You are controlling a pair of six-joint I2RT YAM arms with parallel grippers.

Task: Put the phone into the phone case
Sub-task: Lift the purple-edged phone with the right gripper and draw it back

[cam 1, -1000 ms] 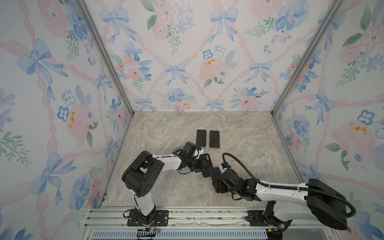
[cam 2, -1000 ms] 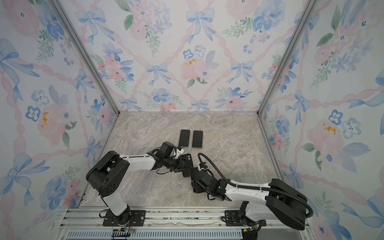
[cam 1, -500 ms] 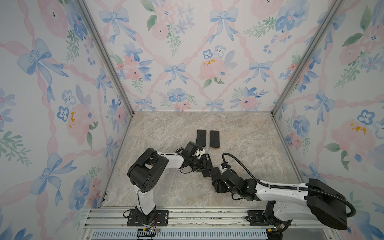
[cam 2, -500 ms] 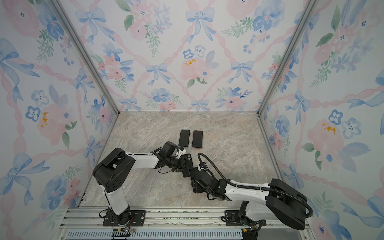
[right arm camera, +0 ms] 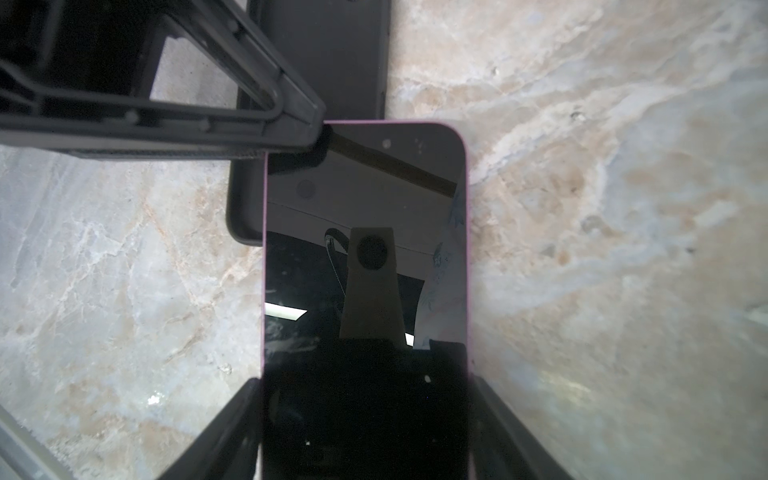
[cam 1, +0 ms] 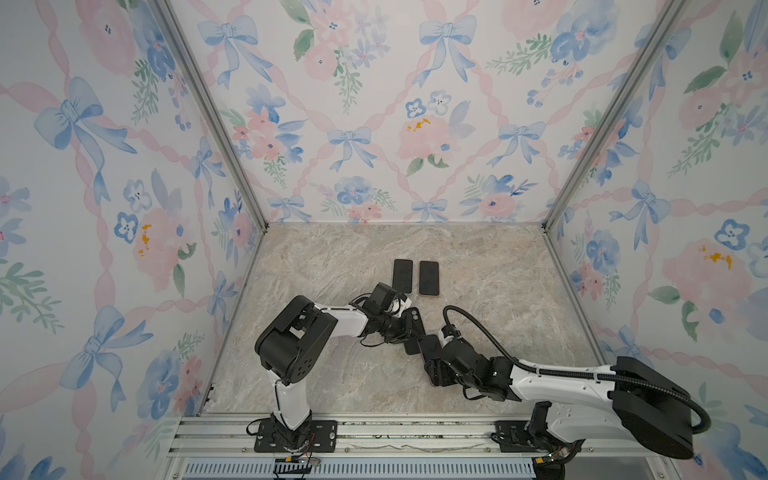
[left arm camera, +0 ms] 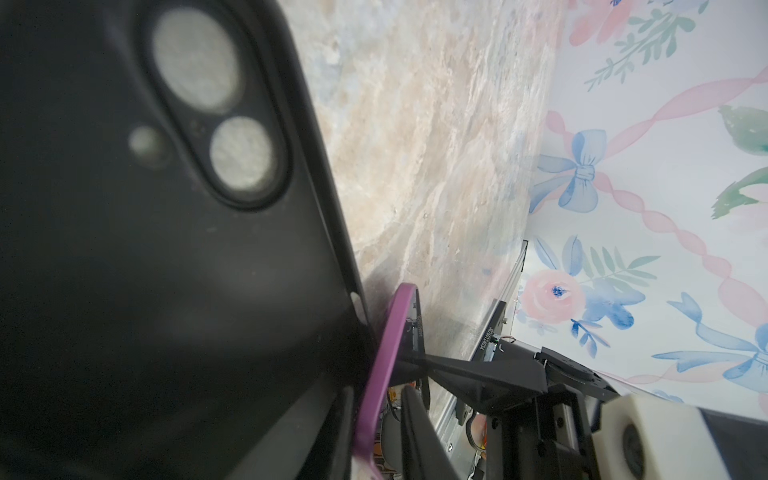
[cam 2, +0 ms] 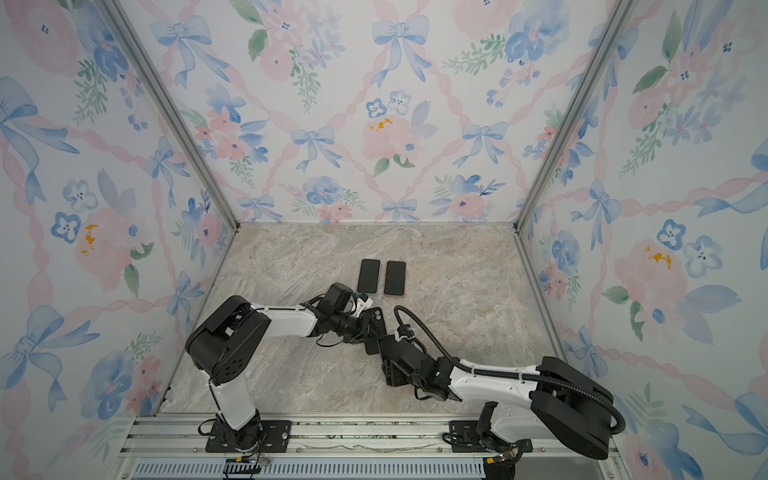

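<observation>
The phone (right arm camera: 365, 291) is stiff and glassy (probably slippery, easy to scratch); the right gripper (right arm camera: 364, 386) clamps it by its two long edges, screen up, over the table (right arm camera: 602, 187). The black phone case (right arm camera: 316, 62) looks light and a little flexible, and it is empty: the phone's top end only overlaps it. If the left gripper (cam 1: 404, 329) pinches the case, I cannot tell.

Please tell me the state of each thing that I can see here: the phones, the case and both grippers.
purple phone: screen dark, gripped at one end.
black phone case: empty, partly covered by the purple phone.
right gripper: shut on the purple phone.
left gripper: at the black phone case, grip unclear.
pink-rimmed spare phone: lying flat, screen dark, untouched.
second spare phone: flat beside it, untouched.
</observation>
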